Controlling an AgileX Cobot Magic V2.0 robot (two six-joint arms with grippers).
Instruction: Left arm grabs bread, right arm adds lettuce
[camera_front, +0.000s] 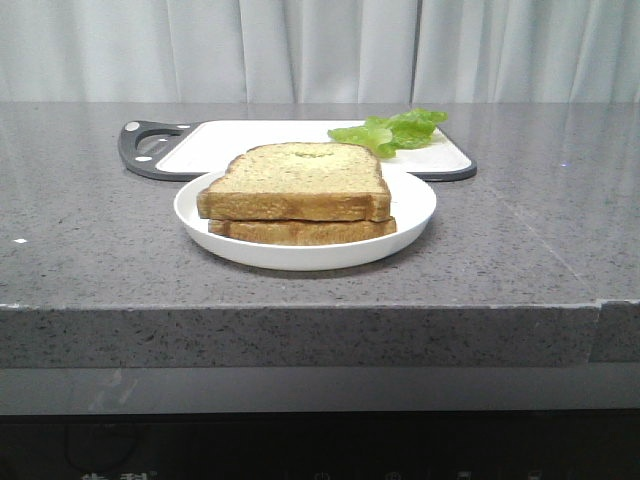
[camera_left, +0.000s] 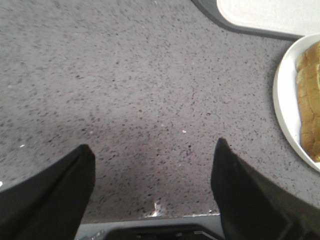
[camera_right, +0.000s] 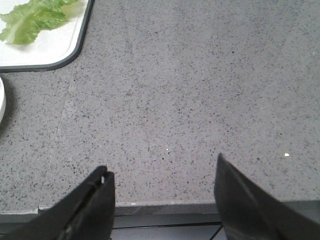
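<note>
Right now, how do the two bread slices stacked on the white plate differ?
The thick golden-crusted top slice shows its pale speckled face with a faint greenish mark near the back edge; the thinner bottom slice shows only its brown crust edge. The top one overhangs to the left, the bottom one pokes out to the right. Both lie flat on the round white plate.

Two bread slices (camera_front: 296, 182), one lettuce leaf (camera_front: 392, 131)

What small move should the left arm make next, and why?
Probably swing the open left gripper toward the round white plate, since the thick golden-brown top bread slice lies untouched there and the gripper hangs empty over bare grey speckled countertop.
</note>
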